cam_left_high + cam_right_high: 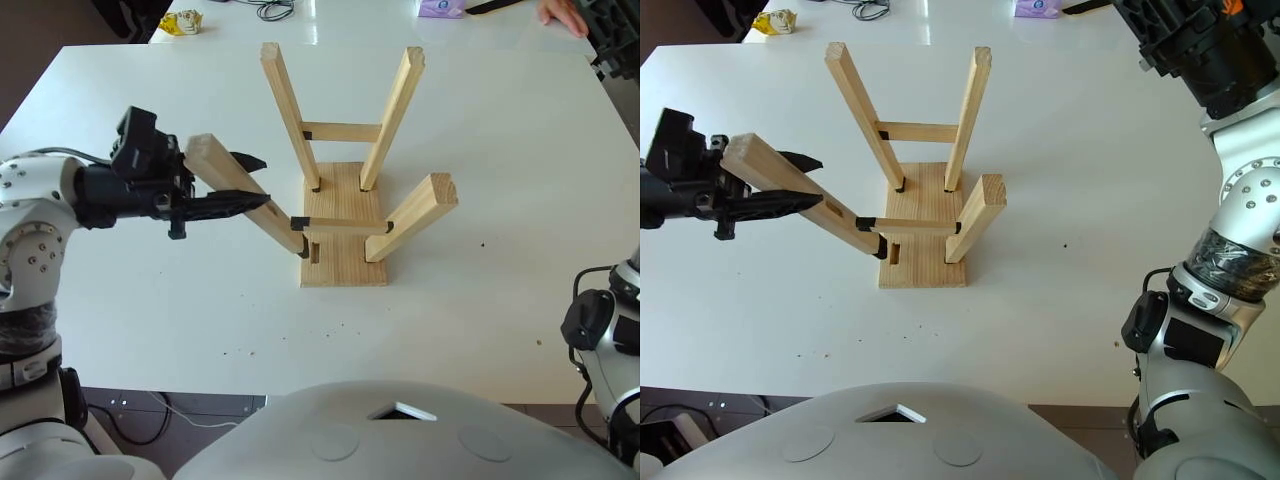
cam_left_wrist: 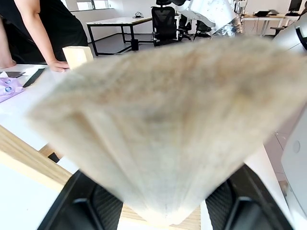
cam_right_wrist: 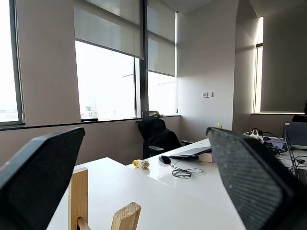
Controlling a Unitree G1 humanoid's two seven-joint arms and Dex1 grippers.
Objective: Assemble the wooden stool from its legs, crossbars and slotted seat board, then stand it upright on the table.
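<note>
My left gripper [image 1: 252,182] is clamped on the near-left leg [image 1: 280,228], which leans out left of the seat board [image 1: 345,268] lying flat on the table [image 1: 480,320]; I can't tell if its foot is slotted. From the left wrist that leg blurs over the board. The right wrist camera shows my right gripper [image 3: 146,134] apart, empty, far right of the board

Pale square wooden leg [image 2: 158,129] blurred up close, hiding most of left gripper [image 1: 265,181] black fingers [image 2: 81,206]. Two light-wood leg tops [image 3: 79,191] cut by bottom edge. Tilted leg's foot at flat wooden seat board [image 1: 345,272]: seated in slot or not, can't tell. Small yellow crumpled item [image 1: 181,22] unidentifiable.
</note>
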